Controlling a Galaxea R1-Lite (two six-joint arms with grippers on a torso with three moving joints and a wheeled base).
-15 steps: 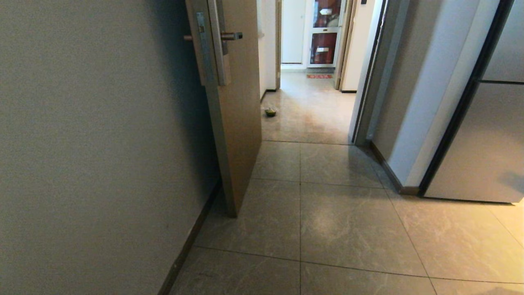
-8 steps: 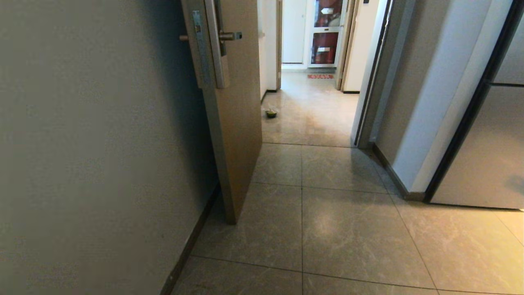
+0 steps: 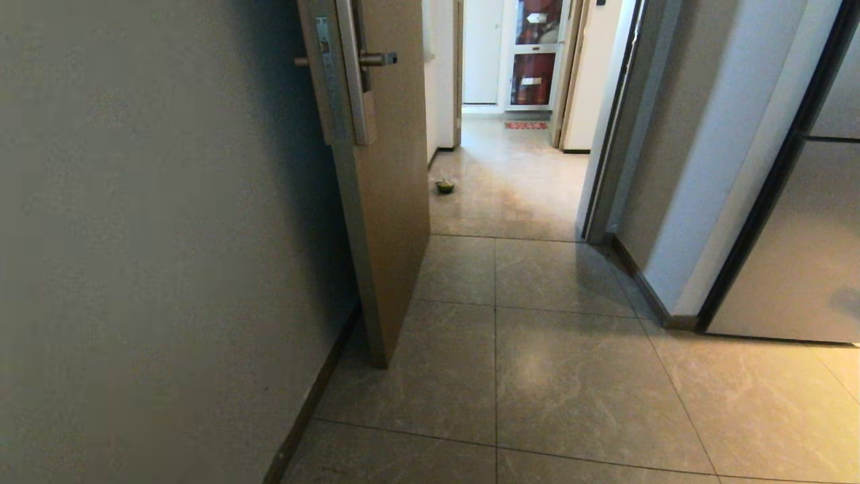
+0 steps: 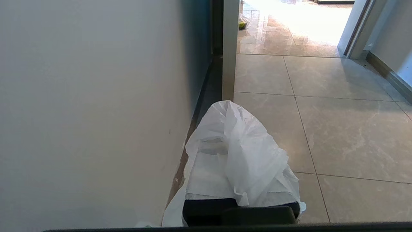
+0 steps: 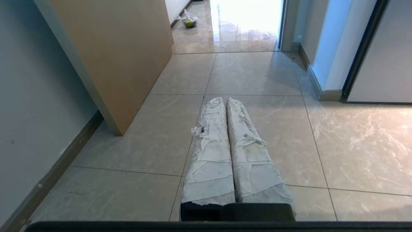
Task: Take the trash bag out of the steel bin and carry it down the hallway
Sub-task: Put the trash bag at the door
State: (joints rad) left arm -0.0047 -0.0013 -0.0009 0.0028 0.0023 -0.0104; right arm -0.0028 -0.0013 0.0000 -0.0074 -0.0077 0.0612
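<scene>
The trash bag (image 4: 244, 151), thin translucent white plastic, is draped over my left gripper (image 4: 231, 129) and hides its fingers; the gripper is shut on it beside the left wall. My right gripper (image 5: 225, 100) is shut with nothing in it, its white-wrapped fingers (image 5: 210, 151) pressed together above the floor tiles. The hallway (image 3: 517, 175) of glossy beige tiles runs ahead through the doorway. The steel bin is out of view. Neither arm shows in the head view.
An open brown door (image 3: 386, 175) stands at the left, against a plain wall (image 3: 154, 235) with dark skirting. A wall corner (image 3: 678, 222) and a pale black-framed panel (image 3: 786, 255) are on the right. A small white-and-green bag (image 3: 444, 185) lies on the hallway floor ahead.
The whole head view shifted slightly as the camera moved forward toward the doorway, then held still. Nothing in the scene moved.
</scene>
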